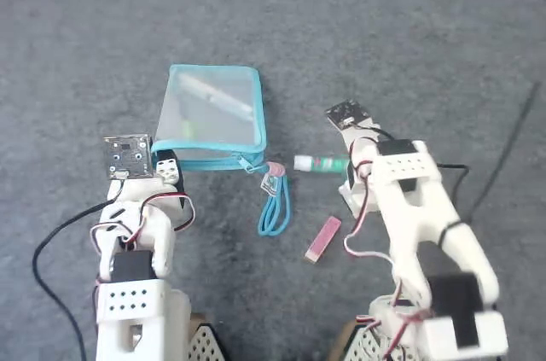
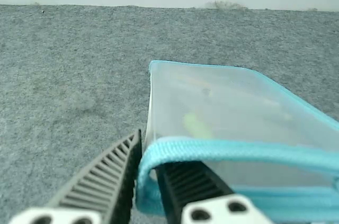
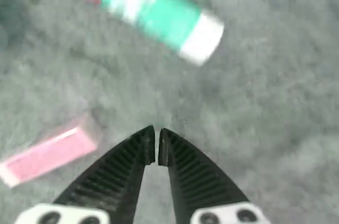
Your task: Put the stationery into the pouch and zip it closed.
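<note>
The clear pouch (image 1: 213,113) with teal trim lies flat at centre-left, with a white pen-like item and a small green thing inside. My left gripper (image 1: 168,165) is at its near-left corner. In the left wrist view this gripper (image 2: 145,150) is shut on the pouch's teal zip edge (image 2: 238,151). A green and white glue stick (image 1: 320,163) lies right of the pouch, and a pink eraser (image 1: 322,239) lies nearer the front. My right gripper (image 3: 157,147) hovers shut and holds nothing, with the glue stick (image 3: 153,15) and the eraser (image 3: 45,155) just beyond its tips.
A teal strap loop (image 1: 275,206) with a pink tag (image 1: 273,175) trails from the pouch's zip end, between the pouch and the eraser. Grey carpet covers the table. Black cables run along both outer sides.
</note>
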